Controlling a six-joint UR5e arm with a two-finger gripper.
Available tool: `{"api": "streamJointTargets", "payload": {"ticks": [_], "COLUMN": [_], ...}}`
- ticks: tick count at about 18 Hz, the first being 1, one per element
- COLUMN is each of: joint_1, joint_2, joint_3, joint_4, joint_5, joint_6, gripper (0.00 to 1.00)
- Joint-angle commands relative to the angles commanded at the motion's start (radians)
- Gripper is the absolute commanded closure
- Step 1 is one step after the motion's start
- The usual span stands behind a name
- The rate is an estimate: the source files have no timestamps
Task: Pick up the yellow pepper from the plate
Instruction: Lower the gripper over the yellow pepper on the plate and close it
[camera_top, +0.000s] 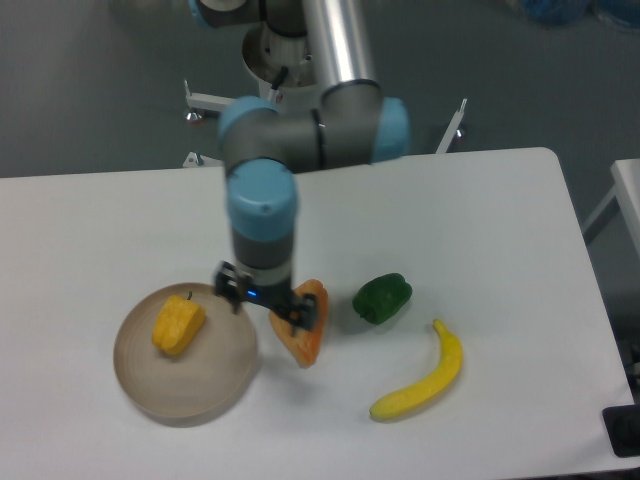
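Observation:
The yellow pepper (178, 325) lies on the left half of the round beige plate (205, 380), stem pointing up and away. My gripper (264, 303) hangs above the plate's right rim, just right of the pepper and apart from it. Its dark fingers (229, 287) stand spread apart with nothing between them, so it is open. The arm's wrist hides part of the table behind it.
An orange wedge-shaped toy (305, 322) lies right beside the plate, partly behind the gripper. A green pepper (381, 298) sits further right, and a yellow banana (424, 375) lies toward the front right. The arm's base column (290, 100) stands at the back.

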Motion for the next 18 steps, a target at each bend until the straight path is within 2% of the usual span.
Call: {"api": "streamJointTargets", "payload": {"ticks": [3, 11, 18], "joint_1": [-0.037, -0.08, -0.097], "joint_2": [-0.008, -0.038, -0.051], "joint_3": [-0.014, -0.049, -0.06], "joint_4": [0.005, 0.11, 0.126], "joint_5": [0.002, 0.009, 0.009], "joint_6": [-0.042, -0.057, -0.049], "gripper": [0.0, 0.0, 0.0]}}
